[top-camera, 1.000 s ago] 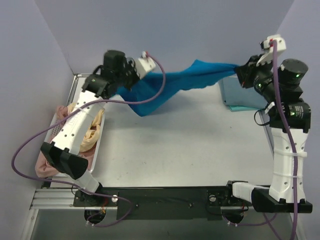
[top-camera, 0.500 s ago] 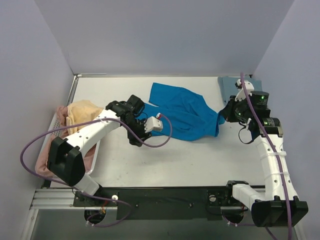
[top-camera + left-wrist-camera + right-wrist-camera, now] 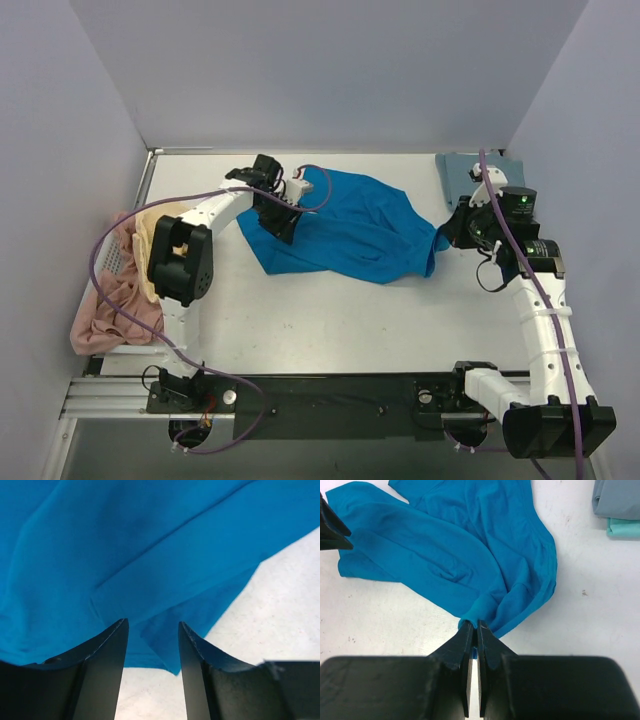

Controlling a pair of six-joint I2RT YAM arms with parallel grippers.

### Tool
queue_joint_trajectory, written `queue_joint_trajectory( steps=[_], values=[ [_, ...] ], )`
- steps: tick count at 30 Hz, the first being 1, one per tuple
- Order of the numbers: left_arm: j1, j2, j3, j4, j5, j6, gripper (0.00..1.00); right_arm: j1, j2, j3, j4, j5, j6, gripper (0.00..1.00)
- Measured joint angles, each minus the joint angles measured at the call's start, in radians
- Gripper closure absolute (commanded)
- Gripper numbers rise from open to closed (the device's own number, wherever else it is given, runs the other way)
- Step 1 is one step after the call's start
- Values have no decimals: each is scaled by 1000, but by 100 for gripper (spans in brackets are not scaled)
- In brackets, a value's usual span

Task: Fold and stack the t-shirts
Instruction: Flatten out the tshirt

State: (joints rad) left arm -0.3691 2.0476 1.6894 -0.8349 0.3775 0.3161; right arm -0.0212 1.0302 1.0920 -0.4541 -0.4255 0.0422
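While the right gripper [image 3: 475, 626] is clenched on a bunched edge of the bright blue soft cloth t-shirt [image 3: 350, 230], the left gripper [image 3: 152, 624] hangs released, jaws apart, over the shirt's 9 o'clock end. The shirt lies crumpled in the middle of the bench [image 3: 330, 330]. Its long axis runs roughly 9-to-3 in the top view, and it spreads toward 10 o'clock from the right gripper. The left arm is nearer the free end, so it likely grabs there to stretch the shirt flat. A folded dull teal cloth shirt [image 3: 478, 172] sits at 1 o'clock, not touching.

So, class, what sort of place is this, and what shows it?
Probably a robot lab cell: plain lilac walls box in a white table, two arms bolted at its near edge, a blue t-shirt between them.
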Motion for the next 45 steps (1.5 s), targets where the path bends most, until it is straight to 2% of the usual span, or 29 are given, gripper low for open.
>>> queue_joint_trajectory(
  steps=[6,16,18,19,20,21,23,29,32,45],
  values=[
    [-3,116,85,-14,-76,0,45,0,6,-6,-5,3,-13,100],
    [0,182,131,0,-125,1,46,0,33,-8,-13,3,-18,100],
    [0,196,139,-3,-130,2,52,0,33,-8,-14,3,-19,100],
    [0,204,145,-8,-132,2,63,0,33,-8,-14,3,-20,100],
    [0,209,148,-10,-132,2,69,0,33,-8,-15,4,-20,100],
    [0,212,148,-12,-133,4,84,0,33,-8,-15,5,-21,100],
    [0,213,148,-19,-133,5,100,0,33,-8,-16,10,-21,100],
    [10,193,148,-27,-111,10,100,0,33,-5,-27,34,-21,100],
    [33,131,148,-34,-95,6,100,-4,41,34,-52,64,-19,100],
    [282,-302,409,-98,22,35,100,-143,24,438,-85,147,17,100]
  ],
)
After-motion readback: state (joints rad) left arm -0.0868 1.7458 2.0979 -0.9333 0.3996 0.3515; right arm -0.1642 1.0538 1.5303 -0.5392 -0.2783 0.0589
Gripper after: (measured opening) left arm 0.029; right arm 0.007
